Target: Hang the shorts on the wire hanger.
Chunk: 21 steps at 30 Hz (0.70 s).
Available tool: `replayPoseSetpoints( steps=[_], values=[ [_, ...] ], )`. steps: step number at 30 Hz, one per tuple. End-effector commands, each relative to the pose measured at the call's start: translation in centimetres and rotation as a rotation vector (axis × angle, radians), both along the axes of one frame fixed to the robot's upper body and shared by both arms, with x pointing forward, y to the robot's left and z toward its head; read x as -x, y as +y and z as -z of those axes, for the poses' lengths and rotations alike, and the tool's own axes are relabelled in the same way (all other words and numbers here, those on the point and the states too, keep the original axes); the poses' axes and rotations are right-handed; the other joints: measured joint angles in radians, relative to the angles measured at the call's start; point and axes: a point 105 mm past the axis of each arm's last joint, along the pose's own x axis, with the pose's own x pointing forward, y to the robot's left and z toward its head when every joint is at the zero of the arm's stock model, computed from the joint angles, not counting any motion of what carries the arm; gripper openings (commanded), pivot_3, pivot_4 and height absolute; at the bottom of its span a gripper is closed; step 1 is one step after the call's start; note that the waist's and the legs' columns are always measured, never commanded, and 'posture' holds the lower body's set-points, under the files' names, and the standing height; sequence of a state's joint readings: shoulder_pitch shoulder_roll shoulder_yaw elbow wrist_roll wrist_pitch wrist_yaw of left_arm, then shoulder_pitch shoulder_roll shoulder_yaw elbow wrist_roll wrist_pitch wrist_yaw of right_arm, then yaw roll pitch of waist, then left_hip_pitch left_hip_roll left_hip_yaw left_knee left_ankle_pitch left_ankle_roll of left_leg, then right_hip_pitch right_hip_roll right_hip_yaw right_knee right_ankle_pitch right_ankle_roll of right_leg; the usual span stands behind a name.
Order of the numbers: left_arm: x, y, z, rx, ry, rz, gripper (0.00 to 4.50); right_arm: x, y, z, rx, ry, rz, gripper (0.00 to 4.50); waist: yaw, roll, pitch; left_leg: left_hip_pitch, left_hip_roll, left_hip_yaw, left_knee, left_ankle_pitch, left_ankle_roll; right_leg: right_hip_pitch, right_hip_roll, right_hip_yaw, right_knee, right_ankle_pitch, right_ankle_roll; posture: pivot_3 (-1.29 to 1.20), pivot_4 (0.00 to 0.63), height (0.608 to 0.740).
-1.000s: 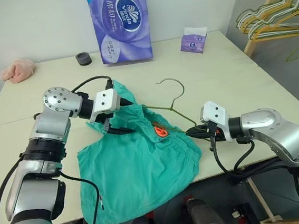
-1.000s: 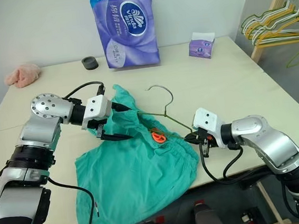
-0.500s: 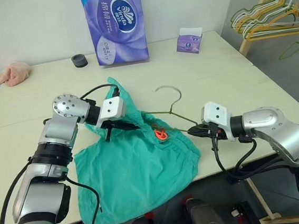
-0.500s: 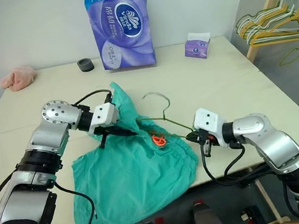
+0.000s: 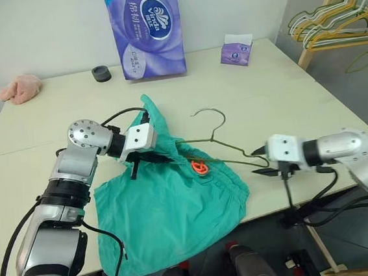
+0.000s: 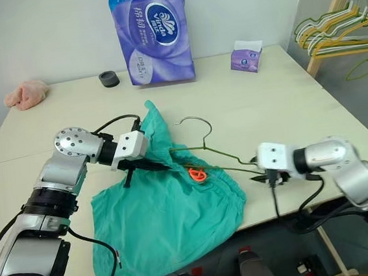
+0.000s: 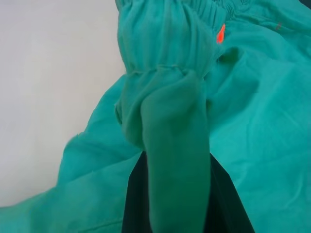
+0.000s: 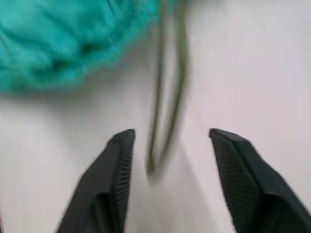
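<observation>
L tool (image 5: 152,155) clamped on shorts (image 5: 171,211) waistband, R tool (image 5: 262,160) open w/ nothing held, just off wire hanger (image 5: 227,148) end on tabletop (image 5: 278,96).

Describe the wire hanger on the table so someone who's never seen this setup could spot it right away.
Start at the big purple tissue pack at the back of the pale table, then come forward to the teal shorts at the near edge. The wire hanger is thin and olive-green, one end tucked into the shorts' waistband. Unlike the yellow, white and green hangers on the rack, it lies flat on the table, alone.
</observation>
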<state>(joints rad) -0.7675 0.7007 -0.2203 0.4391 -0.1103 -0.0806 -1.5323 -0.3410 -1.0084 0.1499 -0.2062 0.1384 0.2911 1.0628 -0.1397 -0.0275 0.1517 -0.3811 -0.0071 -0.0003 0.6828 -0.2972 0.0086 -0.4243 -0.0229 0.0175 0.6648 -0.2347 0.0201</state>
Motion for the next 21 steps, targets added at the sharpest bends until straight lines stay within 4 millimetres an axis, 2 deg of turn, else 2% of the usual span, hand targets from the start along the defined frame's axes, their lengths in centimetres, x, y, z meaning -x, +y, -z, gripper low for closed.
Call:
replayPoseSetpoints(
  steps=[1, 4, 8, 11, 14, 17, 21],
  values=[
    [-0.5, 0.3, -1.5, 0.057, -0.038, -0.054, 0.0, 0.7, -3.0, -1.1, -0.089, 0.004, 0.139, 3.94, 0.001, 0.0, 0.0, 0.0, 0.0, 0.0, 0.0, 0.0, 0.0, 0.001, 0.0, 0.0, 0.0, 0.0, 0.0, -0.24, 0.113, 0.74],
    [-1.1, 0.8, -2.1, 0.099, -0.038, -0.113, 0.0, 3.0, -2.5, -0.1, -0.274, 0.088, 0.212, 3.94, 0.001, 0.0, 0.0, 0.001, 0.001, -0.002, 0.0, 0.0, 0.0, 0.001, 0.0, -0.001, 0.0, 0.0, 0.0, -0.25, 0.12, 0.74],
    [-1.4, 0.9, -2.7, 0.138, -0.036, -0.15, 0.0, 5.8, 1.3, 1.5, -0.487, 0.212, 0.23, 3.94, -0.01, 0.0, 0.0, 0.003, 0.002, -0.002, 0.0, 0.0, 0.0, 0.002, 0.001, 0.0, 0.003, 0.0, 0.0, -0.25, 0.123, 0.74],
    [-1.5, 0.6, -2.9, 0.144, -0.039, -0.147, 0.0, 5.9, 4.0, 2.6, -0.619, 0.246, 0.312, 3.94, -0.014, 0.0, 0.0, 0.004, 0.002, -0.001, 0.0, 0.0, 0.0, 0.002, 0.001, 0.0, 0.004, 0.0, 0.0, -0.25, 0.125, 0.74],
    [-1.4, 0.2, -3.0, 0.151, -0.037, -0.14, 0.0, 5.4, 5.4, 3.6, -0.678, 0.276, 0.388, 3.94, -0.012, 0.0, 0.0, 0.004, 0.002, -0.002, 0.0, 0.0, 0.0, 0.002, 0.001, 0.0, 0.004, 0.0, 0.0, -0.24, 0.126, 0.74],
    [-1.3, 0.0, -3.3, 0.157, -0.039, -0.137, 0.0, 6.1, 7.4, 4.5, -0.716, 0.373, 0.383, 3.94, -0.008, 0.0, -0.001, 0.004, 0.001, -0.001, 0.0, 0.0, 0.0, 0.002, 0.001, 0.0, 0.003, 0.0, 0.0, -0.23, 0.128, 0.74],
    [-1.3, 0.0, -3.4, 0.159, -0.042, -0.138, 0.0, 6.6, 8.9, 5.0, -0.726, 0.447, 0.353, 3.94, -0.004, 0.0, 0.0, 0.003, 0.001, -0.001, 0.0, 0.0, 0.0, 0.002, 0.001, 0.0, 0.002, 0.0, 0.0, -0.23, 0.128, 0.74]
  ],
)
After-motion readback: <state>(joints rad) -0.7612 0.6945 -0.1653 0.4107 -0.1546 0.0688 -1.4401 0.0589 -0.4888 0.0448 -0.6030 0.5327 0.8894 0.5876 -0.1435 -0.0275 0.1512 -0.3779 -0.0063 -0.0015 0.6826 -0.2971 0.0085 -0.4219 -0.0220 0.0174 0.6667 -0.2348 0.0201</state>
